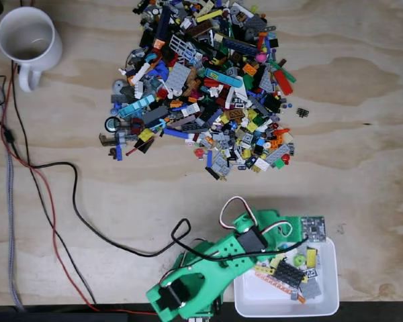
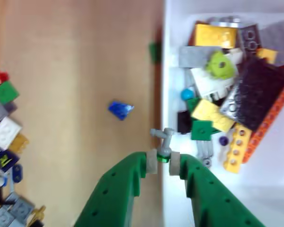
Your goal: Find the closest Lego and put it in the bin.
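A green robot arm [image 1: 215, 268] reaches over the left wall of a white bin [image 1: 322, 305] at the table's near edge in the fixed view. In the wrist view its gripper [image 2: 163, 163] is pinched narrow on a small grey Lego piece [image 2: 163, 135], held right above the bin's rim [image 2: 166, 71], with loose bricks already inside. A blue piece [image 2: 120, 109] lies on the wooden table [image 1: 363, 134]. The main Lego pile [image 1: 201, 87] sits well apart, near a white mug [image 1: 27, 40].

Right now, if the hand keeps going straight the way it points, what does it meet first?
Judging by the wrist view, the hand, shut on a small grey piece, points along the bin's wall; it would likely meet that rim first, though depth is unclear.
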`<action>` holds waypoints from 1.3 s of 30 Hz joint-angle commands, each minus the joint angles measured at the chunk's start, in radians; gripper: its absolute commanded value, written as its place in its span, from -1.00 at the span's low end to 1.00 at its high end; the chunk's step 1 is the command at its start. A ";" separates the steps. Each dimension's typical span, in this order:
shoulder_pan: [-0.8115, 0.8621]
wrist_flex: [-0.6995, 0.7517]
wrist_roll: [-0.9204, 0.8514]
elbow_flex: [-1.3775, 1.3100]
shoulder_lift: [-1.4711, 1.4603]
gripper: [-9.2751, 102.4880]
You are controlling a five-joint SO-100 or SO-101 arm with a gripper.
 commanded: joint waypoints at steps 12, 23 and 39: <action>0.356 -0.140 -0.224 0.117 0.078 -0.65; 0.000 -0.204 -0.089 0.009 0.067 -0.54; -1.144 0.015 0.334 0.000 0.112 -0.60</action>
